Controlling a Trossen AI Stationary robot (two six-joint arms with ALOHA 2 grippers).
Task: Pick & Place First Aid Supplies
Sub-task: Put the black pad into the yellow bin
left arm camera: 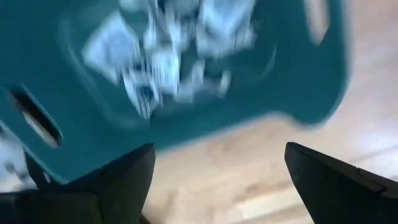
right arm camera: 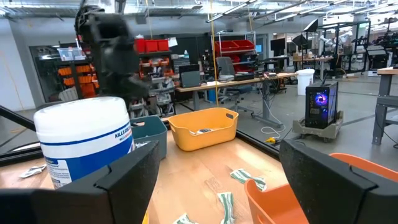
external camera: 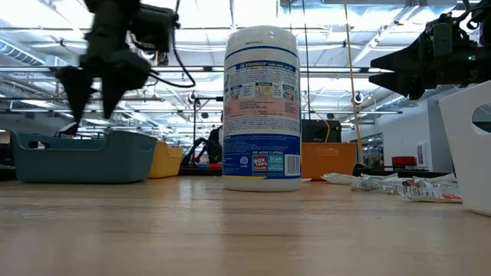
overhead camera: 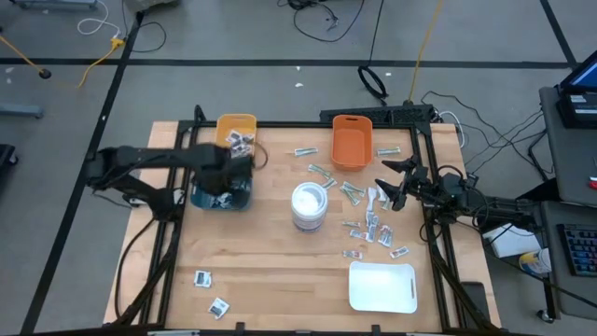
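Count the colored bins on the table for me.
3: the yellow bin at the back left, the teal bin just in front of it under the left arm, and the orange bin at the back center-right.

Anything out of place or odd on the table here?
Two packets lie alone near the front left corner, far from the main scatter beside the white canister. Nothing looks spilled or damaged.

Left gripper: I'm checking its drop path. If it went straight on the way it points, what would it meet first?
Likely the packets lying in the teal bin; the open left gripper points down into it from above.
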